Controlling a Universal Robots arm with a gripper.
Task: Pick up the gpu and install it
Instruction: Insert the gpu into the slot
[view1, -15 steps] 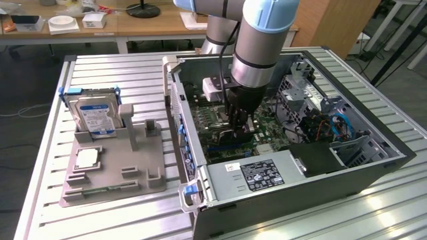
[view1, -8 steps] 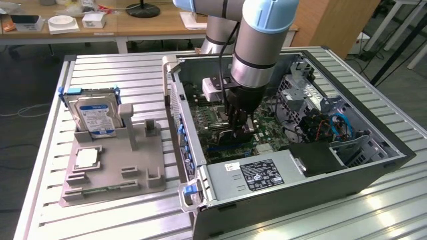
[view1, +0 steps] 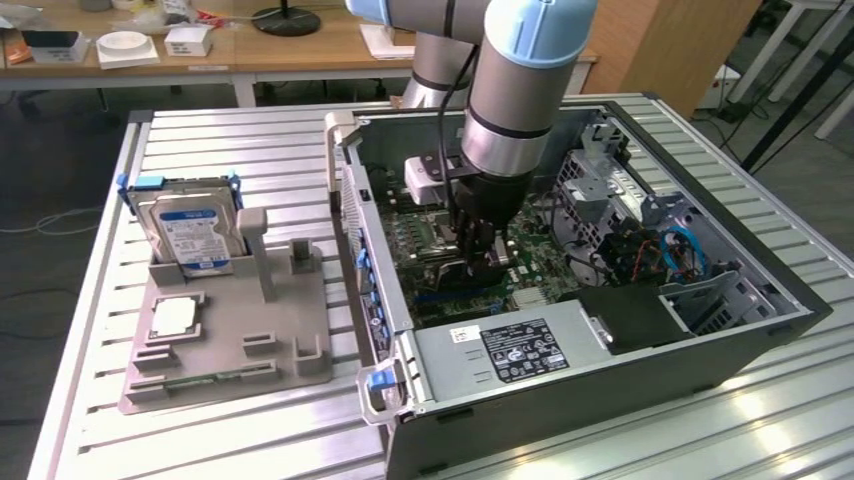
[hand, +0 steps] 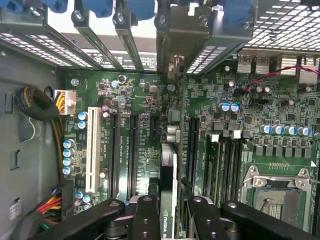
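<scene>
Now gripper (hand: 168, 210) w/ gpu (hand: 168, 175) over mobo (hand: 145, 100)

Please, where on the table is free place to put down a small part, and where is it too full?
Free: the ribbed table between the hard drive and the open computer case, and its near corner below the grey tray. Crowded: inside the case, where the pincer holds the gpu over the motherboard.

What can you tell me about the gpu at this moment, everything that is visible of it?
The gpu is a thin dark card seen edge-on, with a green logo on a black strip near the pincer. Its metal bracket end points toward the case's rear slots. The pincer's black fingers clamp it from both sides. It stands on edge over the green motherboard, in line with the expansion slots.
</scene>
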